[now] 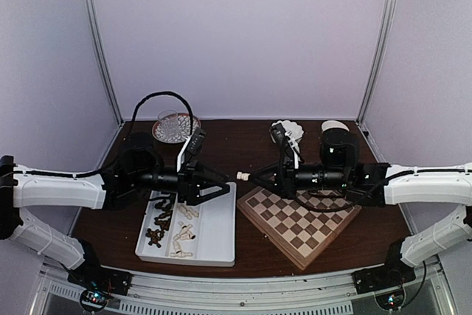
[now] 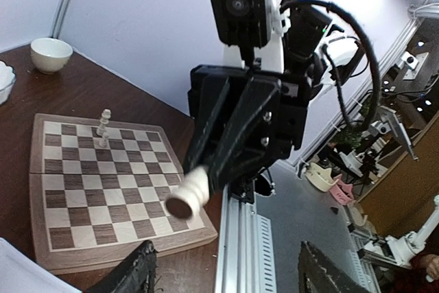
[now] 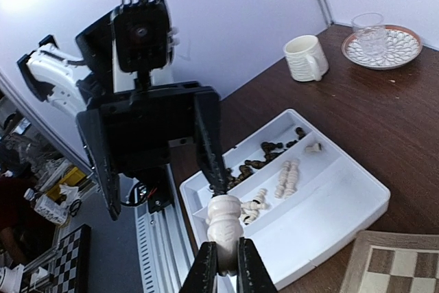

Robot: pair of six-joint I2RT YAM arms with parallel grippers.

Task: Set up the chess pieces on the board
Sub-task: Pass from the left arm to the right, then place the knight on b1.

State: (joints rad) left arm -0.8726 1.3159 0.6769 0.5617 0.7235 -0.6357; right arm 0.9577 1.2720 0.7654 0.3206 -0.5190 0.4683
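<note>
Cream piece (image 1: 241, 176) is clamped between the fingers of the right gripper (image 1: 249, 177), held sideways in the air over the gap between the white tray (image 1: 215, 237) and the board (image 1: 299, 223); its round base points at the left arm, and the left wrist view shows that underside (image 2: 180, 205) head-on.
Right wrist view: both fingers (image 3: 206, 269) are pressed onto the narrow end of the piece (image 3: 225, 221); grip looks firm.
Left gripper (image 1: 225, 184) faces it from the tray side with fingers spread wide and nothing between them; tips are just beside the piece, with a small gap visible from the top camera; I cannot tell contact from the wrist views.
Board sits on the dark table right of the tray, turned at an angle; two standing cream pieces are upright on squares near its far edge in the left wrist view.
Tray holds dark pieces (image 1: 158, 223) in the strip at its outer left edge and loose cream pieces (image 1: 184, 240) lying in the strip next to it.
Patterned plate (image 1: 175, 129) with a glass on it is at the back left; white bowls (image 1: 291, 132) are at the back right.
</note>
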